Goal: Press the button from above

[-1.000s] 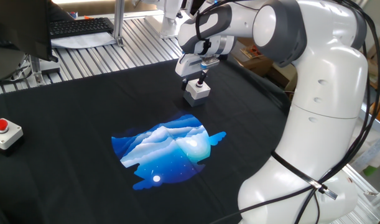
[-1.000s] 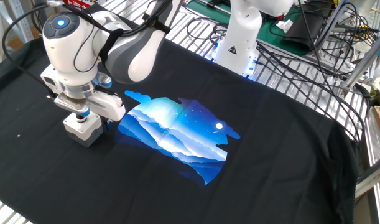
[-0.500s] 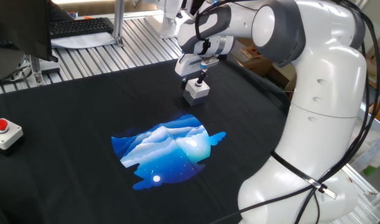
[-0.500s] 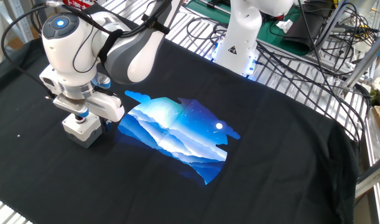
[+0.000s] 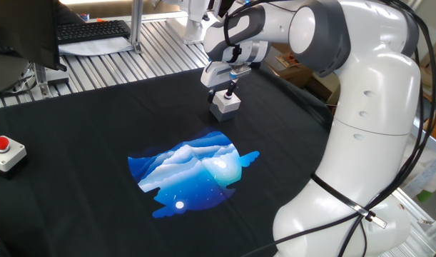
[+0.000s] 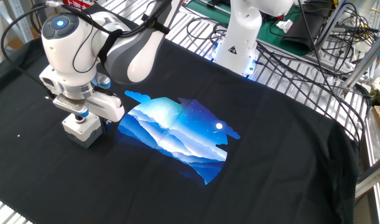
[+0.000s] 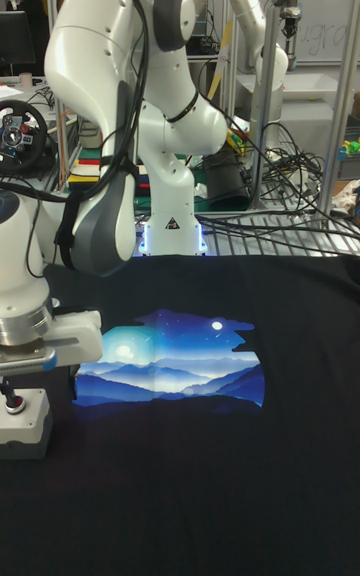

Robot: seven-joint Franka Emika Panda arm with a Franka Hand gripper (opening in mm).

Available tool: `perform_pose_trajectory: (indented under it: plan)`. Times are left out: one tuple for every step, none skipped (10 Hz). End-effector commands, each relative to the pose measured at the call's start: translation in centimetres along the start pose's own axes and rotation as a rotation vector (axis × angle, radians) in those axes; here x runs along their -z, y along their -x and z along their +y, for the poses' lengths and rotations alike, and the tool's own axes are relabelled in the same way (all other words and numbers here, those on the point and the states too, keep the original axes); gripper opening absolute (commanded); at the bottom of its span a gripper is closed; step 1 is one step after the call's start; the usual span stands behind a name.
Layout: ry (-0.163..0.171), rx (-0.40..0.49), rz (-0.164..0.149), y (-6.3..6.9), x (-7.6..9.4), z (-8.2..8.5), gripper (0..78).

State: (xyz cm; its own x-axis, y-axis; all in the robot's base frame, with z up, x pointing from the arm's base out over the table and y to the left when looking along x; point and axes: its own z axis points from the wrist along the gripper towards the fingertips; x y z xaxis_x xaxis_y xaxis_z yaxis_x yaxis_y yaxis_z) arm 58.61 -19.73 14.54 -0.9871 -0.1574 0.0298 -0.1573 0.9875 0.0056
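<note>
Red and small, the button [image 7: 11, 404] sits on top of its light-grey box [image 5: 225, 105], which stands on the black cloth [image 5: 96, 135] near the far side of the table, just beyond the blue mountain print [image 5: 193, 171]. The gripper [image 5: 232, 91] is directly over it, its dark tip right at the button's top in one fixed view; in the tall fixed view the button shows just beneath the hand, though actual contact is too fine to confirm. Compared with a second ago the box top sits no closer under the hand, and over the last half second almost nothing moves, which suggests the downward push has reached or nearly reached its limit. I judge the press to be at or very close to completion, with only a lift away left. The jaws are open. Well apart, at the cloth's left edge, lies a flatter white box with a red dome [image 5: 3, 151], untouched.
</note>
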Motion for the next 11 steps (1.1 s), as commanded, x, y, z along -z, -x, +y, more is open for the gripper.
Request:
perform_pose_trajectory:
  plan:
    - [0.006,-0.004,0.012,-0.4,-0.6,0.0,77.4]
    - [0.007,-0.006,0.011,-0.5,-0.5,0.0,77.4]
    - [0.007,-0.008,0.012,-0.6,-0.2,0.0,77.4]
    - [0.010,-0.011,0.013,-0.6,0.2,0.0,77.4]
    - [0.011,-0.013,0.016,-0.6,0.7,0.1,77.4]
    - [0.011,-0.012,0.017,-0.6,1.1,0.0,77.4]
    - [0.012,-0.012,0.018,-0.6,1.2,0.0,77.4]
    - [0.011,-0.011,0.019,-0.7,1.5,-0.1,77.4]
    - [0.011,-0.011,0.019,-0.7,1.5,-0.1,77.4]
    - [0.010,-0.010,0.020,-0.7,1.6,-0.2,77.4]
    - [0.010,-0.009,0.020,-0.8,1.8,-0.3,77.4]
